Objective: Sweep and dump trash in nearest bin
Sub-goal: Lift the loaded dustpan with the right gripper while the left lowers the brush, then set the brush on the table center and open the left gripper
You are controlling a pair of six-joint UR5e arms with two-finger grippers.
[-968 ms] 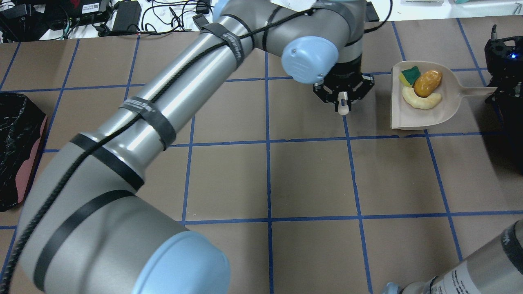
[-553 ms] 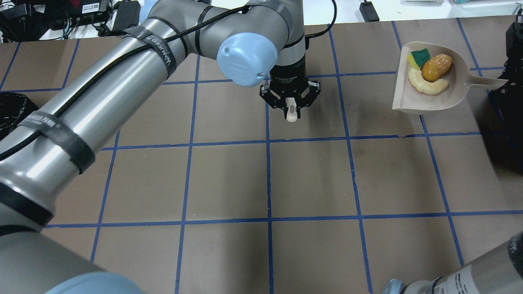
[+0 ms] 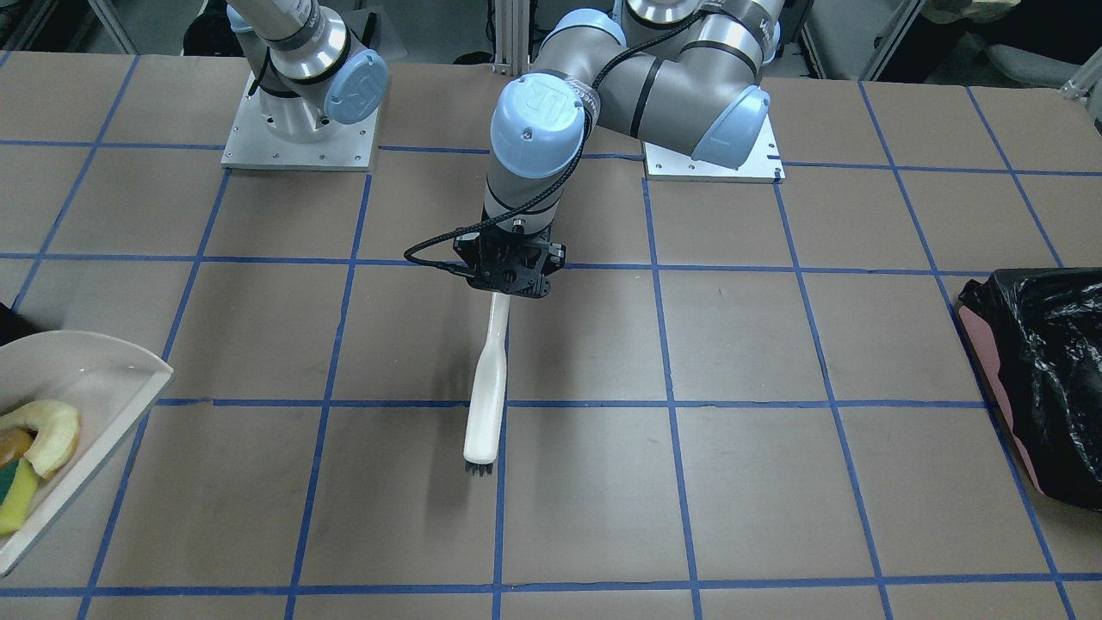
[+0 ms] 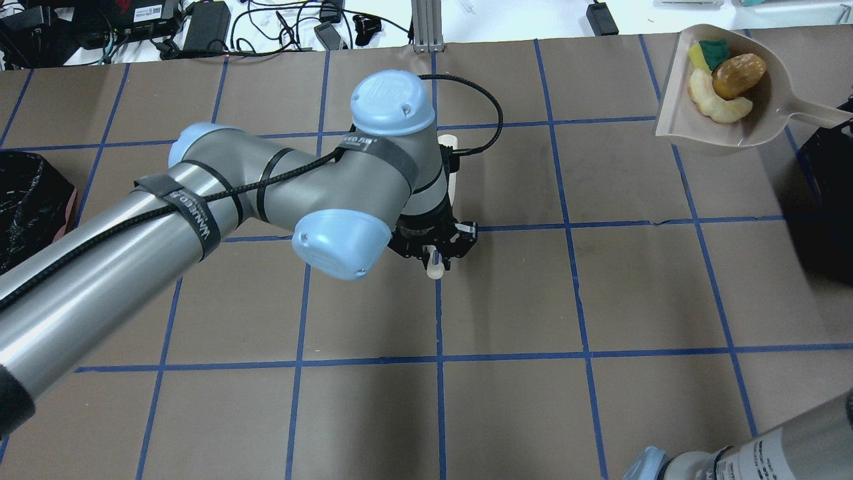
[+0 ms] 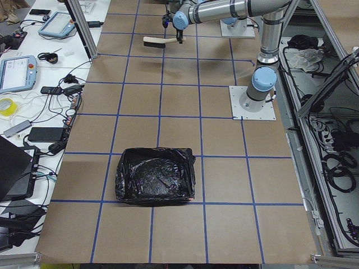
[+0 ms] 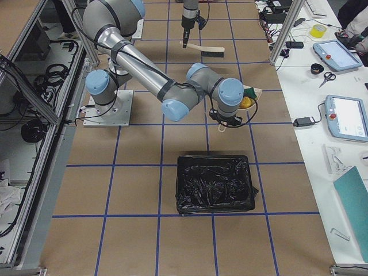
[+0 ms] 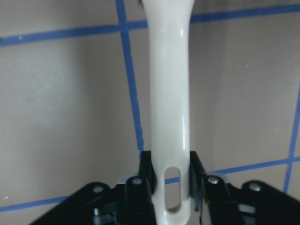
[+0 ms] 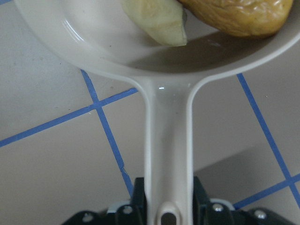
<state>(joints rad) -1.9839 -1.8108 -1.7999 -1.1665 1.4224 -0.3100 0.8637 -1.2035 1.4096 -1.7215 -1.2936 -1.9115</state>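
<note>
While the left gripper (image 7: 166,176) has its two fingers clamped on the slotted end of a long white plastic brush (image 3: 486,387), we see the right gripper (image 8: 168,199) pinching the flat handle of a white plastic dustpan (image 4: 686,123) in the same way, one finger pressed on either side. All the trash lies inside that dustpan. A brown-orange potato-like lump (image 4: 738,75) sits nearest the handle. A pale yellow curved peel piece (image 4: 716,103) wraps beside the lump and touches it. A yellow sponge with green backing (image 4: 708,53) is tucked against both, at the wall of the dustpan. In the right wrist view the dustpan throws a shadow on the brown table with blue tape grid (image 4: 506,300) beneath it, so we take it to be raised off the surface.

From the dustpan, the brush is well apart, toward the robot's left. It stretches away from the robot with its dark bristles facing down; they do not touch the table. One black-bagged bin (image 6: 215,184) stands near the dustpan, just past its handle end and not beneath it. A second black-bagged bin (image 3: 1042,370) lies far from the dustpan, beyond the brush.
</note>
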